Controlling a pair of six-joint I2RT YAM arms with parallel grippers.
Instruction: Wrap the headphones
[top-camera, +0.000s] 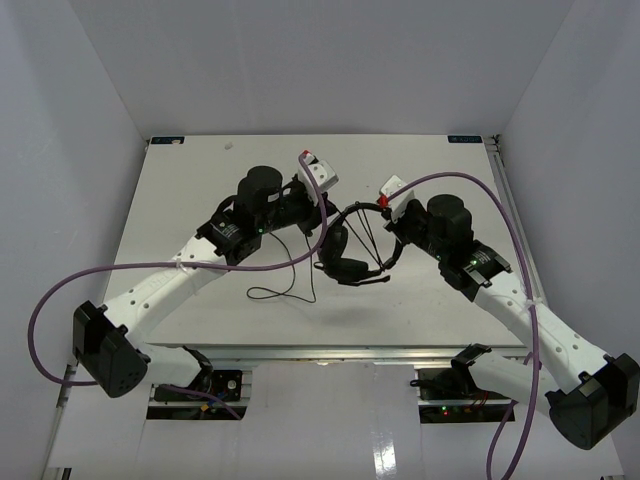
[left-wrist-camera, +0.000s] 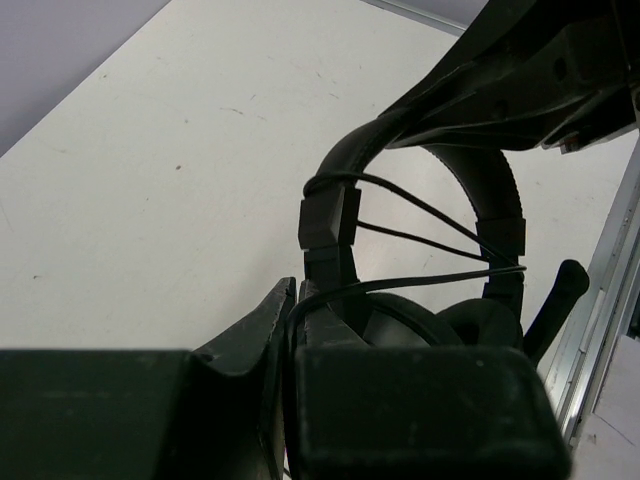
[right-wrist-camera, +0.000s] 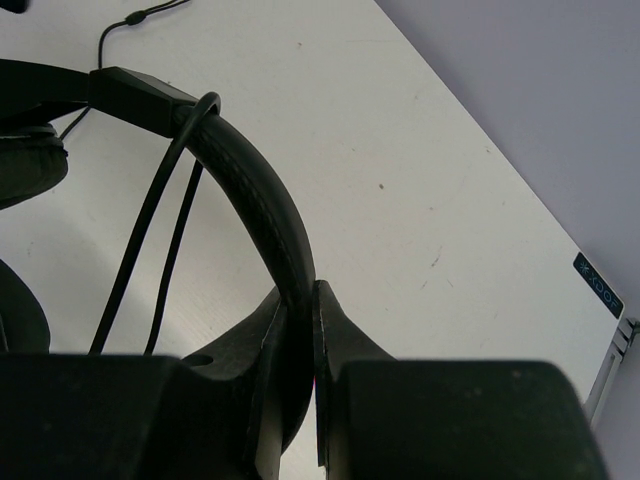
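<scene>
My right tool (right-wrist-camera: 300, 292) clamps the headband (right-wrist-camera: 255, 195) of the headphones (top-camera: 350, 268); my left tool (left-wrist-camera: 293, 305) nips their cord (left-wrist-camera: 420, 281).

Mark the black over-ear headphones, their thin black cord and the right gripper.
headphones (right-wrist-camera: 258, 195): right wrist view, headband.
cord (right-wrist-camera: 142, 225): right wrist view, left strand.
right gripper (right-wrist-camera: 302, 295): right wrist view, between fingertips.

At the left pincer (left-wrist-camera: 290, 305), both fingers are dark, out of focus and cut by the bottom edge. The earcups (left-wrist-camera: 400, 315) of the headphones (left-wrist-camera: 340, 230) sit half hidden behind its right finger. The spot where the cord (left-wrist-camera: 400, 236) enters the gap is lost in shadow.

At the right pincer (right-wrist-camera: 300, 300), the headband (right-wrist-camera: 260, 200) drops between the fingers and vanishes.

From the top view, the cord's end below the left pincer is too small to read.
</scene>
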